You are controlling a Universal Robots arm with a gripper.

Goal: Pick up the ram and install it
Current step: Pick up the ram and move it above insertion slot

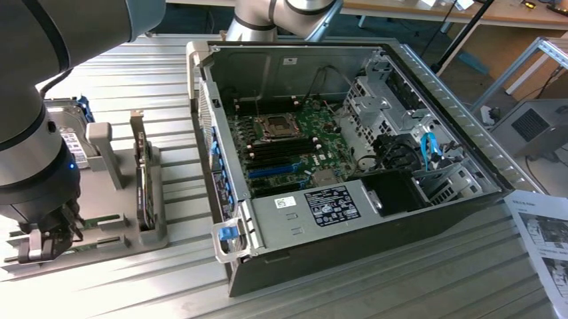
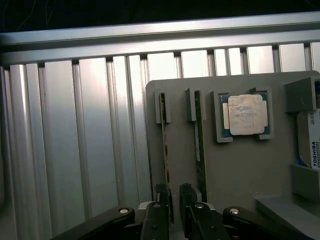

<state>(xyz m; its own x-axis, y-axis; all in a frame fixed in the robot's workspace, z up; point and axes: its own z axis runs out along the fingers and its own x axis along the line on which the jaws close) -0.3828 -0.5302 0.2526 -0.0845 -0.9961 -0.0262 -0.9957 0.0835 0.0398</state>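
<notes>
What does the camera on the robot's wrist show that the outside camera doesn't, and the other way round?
The wrist view adds a square silver chip sitting in its pocket. The exterior view adds the open computer case, the green circuit board inside it and a printed sheet beside it. Both share the hand, the grey holder and the ribbed metal table.

Bench under me is a ribbed aluminium table, slats running left to right, with strong glare at the near corner on the exterior view's left. Wrist view shows the same slats, brightly lit, and darkness past the edge rail. Far side has a wooden desk. On the exterior view's right: aluminium frame, grey vented box, printed sheet lying near.
</notes>
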